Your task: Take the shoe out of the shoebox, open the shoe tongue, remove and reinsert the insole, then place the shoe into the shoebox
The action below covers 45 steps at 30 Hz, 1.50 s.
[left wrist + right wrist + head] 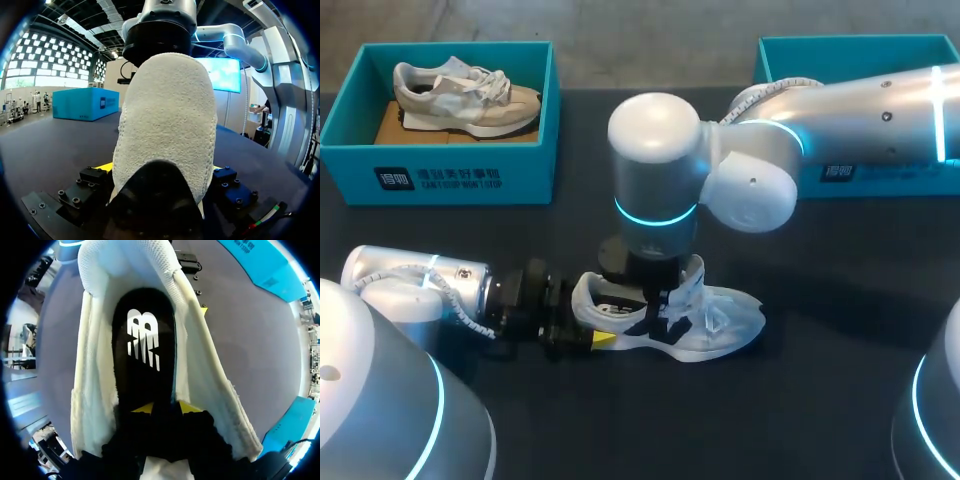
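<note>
A white mesh shoe (725,320) stands on the dark table, toe to the right. My left gripper (595,328) lies low behind it, with its yellow fingers against both sides of the heel (165,110), which fills the left wrist view. My right gripper (645,292) points straight down into the shoe's mouth. In the right wrist view its two yellow tips (166,407) stand slightly apart just above the black insole (145,340), which lies flat inside the shoe, its white logo showing. The shoe's white side walls (200,370) are spread wide.
A teal shoebox (450,175) at the back left holds a second, beige shoe (465,95). Another teal box (860,60) stands at the back right, partly behind my right arm. Bare table lies in front of the shoe and to its right.
</note>
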### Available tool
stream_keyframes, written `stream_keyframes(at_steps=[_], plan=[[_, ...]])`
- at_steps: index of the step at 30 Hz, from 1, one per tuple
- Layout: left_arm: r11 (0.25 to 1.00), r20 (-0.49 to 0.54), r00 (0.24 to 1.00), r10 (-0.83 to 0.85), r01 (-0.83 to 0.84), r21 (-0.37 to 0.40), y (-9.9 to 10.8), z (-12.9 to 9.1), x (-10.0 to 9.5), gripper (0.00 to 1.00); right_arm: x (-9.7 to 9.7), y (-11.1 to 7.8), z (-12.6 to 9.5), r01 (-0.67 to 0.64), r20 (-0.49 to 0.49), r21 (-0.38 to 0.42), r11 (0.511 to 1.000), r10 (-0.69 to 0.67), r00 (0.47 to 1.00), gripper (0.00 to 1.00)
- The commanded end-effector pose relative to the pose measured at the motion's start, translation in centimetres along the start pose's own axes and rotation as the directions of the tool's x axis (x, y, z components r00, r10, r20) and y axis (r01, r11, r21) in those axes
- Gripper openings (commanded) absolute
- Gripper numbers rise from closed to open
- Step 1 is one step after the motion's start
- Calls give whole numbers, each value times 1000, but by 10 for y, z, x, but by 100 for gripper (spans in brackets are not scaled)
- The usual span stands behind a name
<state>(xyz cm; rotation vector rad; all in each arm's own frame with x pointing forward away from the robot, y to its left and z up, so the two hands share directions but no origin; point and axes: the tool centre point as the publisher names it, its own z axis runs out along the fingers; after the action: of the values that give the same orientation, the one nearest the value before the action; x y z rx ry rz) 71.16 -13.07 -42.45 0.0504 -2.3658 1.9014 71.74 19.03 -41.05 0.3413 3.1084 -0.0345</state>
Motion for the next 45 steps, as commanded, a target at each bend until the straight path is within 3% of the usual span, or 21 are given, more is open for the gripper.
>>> stream_keyframes(at_steps=[1,13,24,27,29,30,36,45], plan=[[1000,0,1000,-1,1,0,1,0,-3,0,13,9,36,-1,-29,3,1000,1,1000,28],[1000,0,1000,-1,1,0,1,0,-3,0,34,11,39,5,-130,39,999,0,992,30],[1000,0,1000,-1,1,0,1,0,-3,0,46,13,38,20,-189,58,998,-9,982,25],[1000,0,1000,-1,1,0,1,0,-3,0,49,13,39,21,-201,57,998,-9,980,18],[1000,0,1000,-1,1,0,1,0,-3,0,51,12,38,20,-203,57,998,-8,979,5],[1000,0,1000,-1,1,0,1,0,-3,0,52,11,37,19,-203,56,998,-7,979,0],[1000,0,1000,-1,1,0,1,0,-3,0,58,6,28,-13,-166,35,999,18,986,0],[1000,0,1000,-1,1,0,1,0,-3,0,56,-1,-7,-61,-57,-21,998,60,997,0]])
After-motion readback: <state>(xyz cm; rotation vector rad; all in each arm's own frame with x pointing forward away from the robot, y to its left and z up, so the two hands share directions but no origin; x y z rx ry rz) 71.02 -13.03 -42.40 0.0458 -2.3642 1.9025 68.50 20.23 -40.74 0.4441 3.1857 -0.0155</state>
